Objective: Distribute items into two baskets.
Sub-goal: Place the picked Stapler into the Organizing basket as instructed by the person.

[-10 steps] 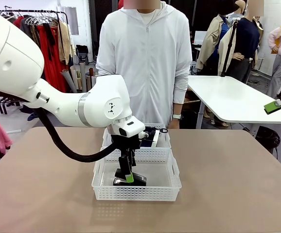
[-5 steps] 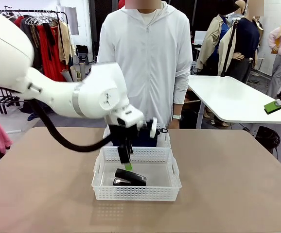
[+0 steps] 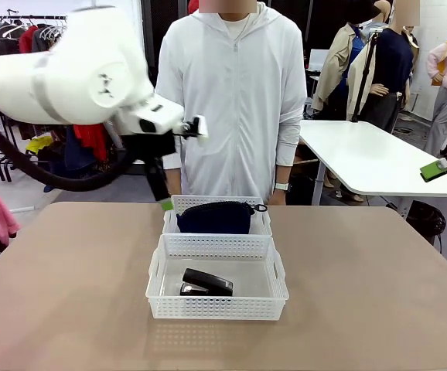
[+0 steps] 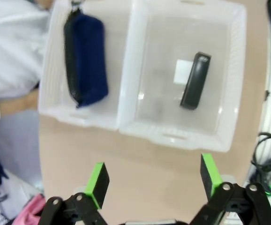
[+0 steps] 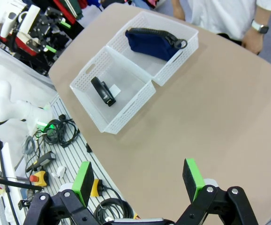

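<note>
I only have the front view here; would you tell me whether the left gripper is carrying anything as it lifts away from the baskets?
Observer: No. In the left wrist view the left gripper is open with nothing between its green pads.
Operator: Thank you. Is there anything under the stapler?
Observer: A white label on the larger basket base, partly covered by the stapler.
Operator: And the pouch?
Observer: The navy pouch lies alone in the smaller basket, zipper pull at its right end in the front view.
Operator: The right gripper?
Observer: The right gripper is open, high above the table's near side.
</note>
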Available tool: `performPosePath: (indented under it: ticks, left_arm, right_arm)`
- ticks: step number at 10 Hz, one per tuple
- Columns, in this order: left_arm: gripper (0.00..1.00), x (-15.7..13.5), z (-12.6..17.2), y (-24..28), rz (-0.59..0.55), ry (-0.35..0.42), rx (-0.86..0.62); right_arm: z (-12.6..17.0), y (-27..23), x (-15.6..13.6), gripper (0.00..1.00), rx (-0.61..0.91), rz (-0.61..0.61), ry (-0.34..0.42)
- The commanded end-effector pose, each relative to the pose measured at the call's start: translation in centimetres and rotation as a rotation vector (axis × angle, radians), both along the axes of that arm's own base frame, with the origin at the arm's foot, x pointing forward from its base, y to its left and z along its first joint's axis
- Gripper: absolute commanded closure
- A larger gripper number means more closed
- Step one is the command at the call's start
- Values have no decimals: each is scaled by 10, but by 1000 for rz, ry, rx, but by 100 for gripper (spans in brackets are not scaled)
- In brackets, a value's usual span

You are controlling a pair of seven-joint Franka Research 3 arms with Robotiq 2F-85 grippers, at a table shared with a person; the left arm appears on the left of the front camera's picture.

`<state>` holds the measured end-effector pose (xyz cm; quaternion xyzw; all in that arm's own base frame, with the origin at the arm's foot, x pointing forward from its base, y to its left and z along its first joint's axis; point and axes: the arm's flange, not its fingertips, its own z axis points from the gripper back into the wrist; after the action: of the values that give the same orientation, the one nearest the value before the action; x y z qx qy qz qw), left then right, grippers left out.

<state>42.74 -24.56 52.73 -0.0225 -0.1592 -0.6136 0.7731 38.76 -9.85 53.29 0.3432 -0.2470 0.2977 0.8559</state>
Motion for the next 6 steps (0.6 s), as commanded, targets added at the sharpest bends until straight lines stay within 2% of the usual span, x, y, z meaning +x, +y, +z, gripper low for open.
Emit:
performPosePath:
  ticks: [1,3,6]
  left_arm:
    - [0,-12,0,36,66,-22,-62]
    - [0,-44,26,88,166,-77,-174]
    - [0,-105,39,151,327,-112,-290]
  right_arm:
    - [1,2,0,0,3,2,-2]
    - [1,2,0,0,3,2,-2]
    - [1,2,0,0,3,2,-2]
